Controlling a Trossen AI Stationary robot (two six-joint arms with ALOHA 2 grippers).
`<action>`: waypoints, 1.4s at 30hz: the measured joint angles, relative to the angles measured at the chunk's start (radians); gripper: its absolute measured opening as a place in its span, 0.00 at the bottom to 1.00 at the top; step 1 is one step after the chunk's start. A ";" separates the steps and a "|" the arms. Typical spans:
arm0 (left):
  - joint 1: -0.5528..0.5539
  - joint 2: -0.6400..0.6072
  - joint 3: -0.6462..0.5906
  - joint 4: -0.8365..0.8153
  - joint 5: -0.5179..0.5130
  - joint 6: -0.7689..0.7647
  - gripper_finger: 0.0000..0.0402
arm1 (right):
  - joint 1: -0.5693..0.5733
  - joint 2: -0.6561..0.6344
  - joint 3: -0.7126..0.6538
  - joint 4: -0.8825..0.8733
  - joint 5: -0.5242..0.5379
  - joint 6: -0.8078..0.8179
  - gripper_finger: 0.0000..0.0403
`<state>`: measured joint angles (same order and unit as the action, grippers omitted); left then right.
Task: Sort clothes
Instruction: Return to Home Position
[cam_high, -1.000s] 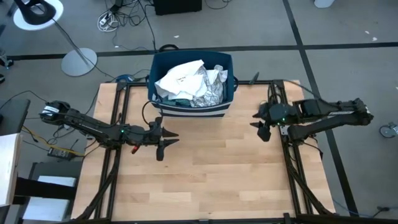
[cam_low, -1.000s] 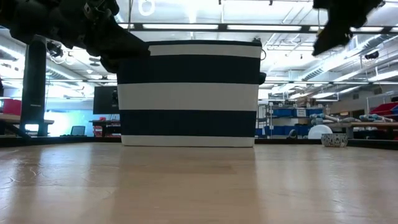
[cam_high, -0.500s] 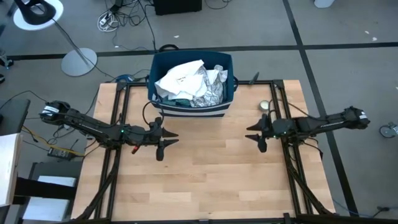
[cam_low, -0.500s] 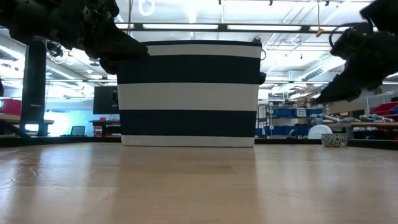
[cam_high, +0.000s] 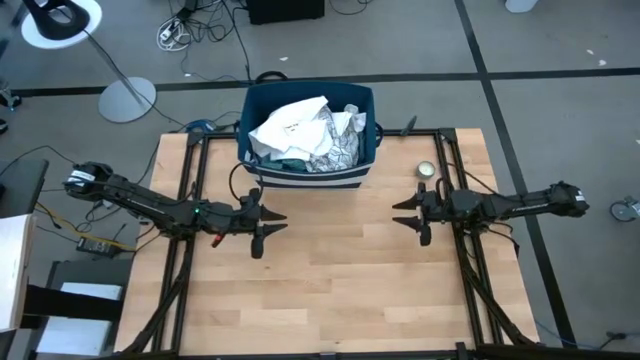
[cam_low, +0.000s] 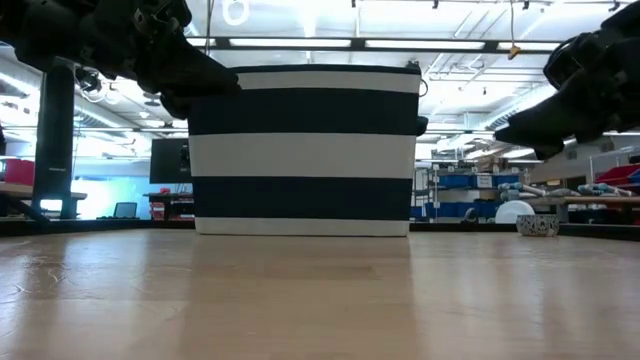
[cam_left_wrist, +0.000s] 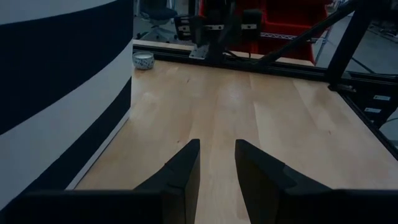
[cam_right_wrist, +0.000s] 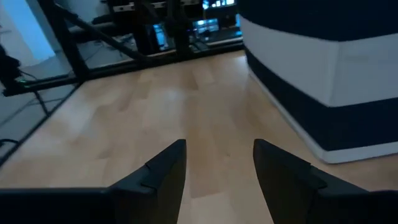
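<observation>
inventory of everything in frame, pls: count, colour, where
bin: 1, dark blue with white stripes, middle of the table's far edge
clothes: a heap, white and white-and-grey patterned on top, inside the bin; count hidden
small bowl: 1, pale, on the table right of the bin
table: 1, light wood, dark frame rails
round stand base: 1, grey-white, on the floor beyond the table's far left corner
left gripper: 1, dark, open, above the table near the bin's left corner
right gripper: 1, dark, open, above the table's right side

Navy-white striped bin (cam_high: 308, 178) at table (cam_high: 330, 290) far edge; small bowl (cam_high: 426, 170) right of it.
</observation>
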<state>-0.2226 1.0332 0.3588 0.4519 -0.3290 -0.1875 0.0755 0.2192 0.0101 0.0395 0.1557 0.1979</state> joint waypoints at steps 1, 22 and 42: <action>0.000 0.000 0.000 0.000 0.000 0.000 0.26 | -0.010 0.000 0.000 0.000 0.005 -0.013 0.47; 0.042 -0.001 -0.016 0.081 0.105 -0.002 0.26 | -0.130 0.005 -0.001 0.031 0.216 -0.176 0.47; 0.120 -0.436 -0.351 0.121 0.031 0.024 0.26 | -0.130 0.005 -0.001 0.035 0.214 -0.175 0.47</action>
<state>-0.1028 0.5971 0.0078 0.5725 -0.2976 -0.1638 -0.0548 0.2242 0.0090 0.0749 0.3698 0.0231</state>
